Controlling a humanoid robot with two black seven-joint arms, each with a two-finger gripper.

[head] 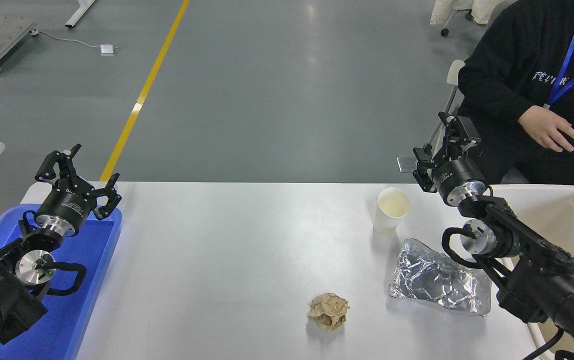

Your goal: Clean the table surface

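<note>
The white counter (226, 260) fills the foreground, carrying a paper cup (392, 210), crumpled foil (437, 277) and a brown paper wad (329, 310), while the left pincer (77, 170) and right pincer (439, 150) hover spread, gripping nothing

The left arm came in from the lower left corner, its wrist angled up and away from the camera, and the left gripper (77, 167) was held at the near-left with its black fingers (59, 162) spread wide apart. The right arm reached in from the lower right edge, forearm rising toward the far side, wrist bent, and the right gripper (439, 150) pointed away from the camera with its fingers parted, clasping nothing.
</note>
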